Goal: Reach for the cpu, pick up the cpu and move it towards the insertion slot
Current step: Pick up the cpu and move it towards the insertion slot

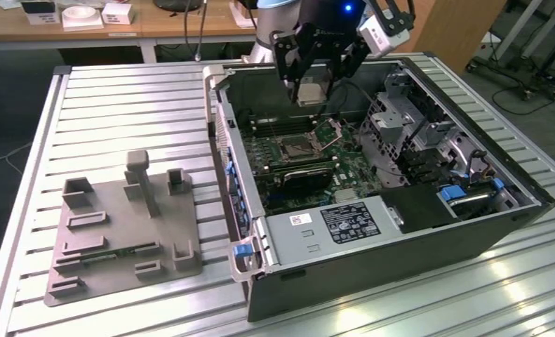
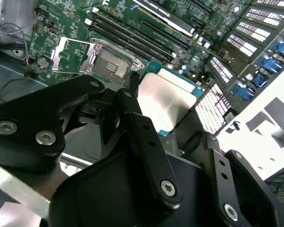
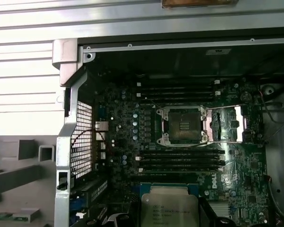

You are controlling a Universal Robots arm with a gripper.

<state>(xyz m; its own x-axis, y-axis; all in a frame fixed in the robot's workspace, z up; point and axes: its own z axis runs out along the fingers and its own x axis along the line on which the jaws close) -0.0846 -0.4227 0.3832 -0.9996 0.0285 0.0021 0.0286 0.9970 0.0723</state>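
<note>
The claw (image 1: 312,86) hangs above the open computer case (image 1: 389,267), clenched on the cpu (image 1: 310,93), which shows as a pale square between the black fingers in the exterior view. In the second wrist view the chip (image 2: 164,100) sits pinched by its edges, silvery face out, with a finger (image 2: 144,137) running along one side. In the first wrist view it (image 3: 169,208) peeks in at the frame's edge, with the insertion slot (image 3: 183,125) well clear of it across the board.

So the chip is up in the air, off the board, and the slot (image 1: 296,147) lies open below it with its latch plate (image 1: 335,130) flipped up beside it.

The risks from here, as I judge them: that edge grip looks slim, so a jolt could tip or drop the chip onto the green board. The raised latch plate stands right next to the socket and could catch a finger or the chip's corner on the way down. A skewed chip would not seat square in the frame.

Around it: the long black memory slots (image 3: 180,161) flank the socket on both sides, a metal drive cage (image 1: 399,119) crowds the exterior view's right, and the case wall (image 1: 223,140) rises on the left. The grey tray (image 1: 118,225) sits outside on the ribbed table (image 1: 118,105).
</note>
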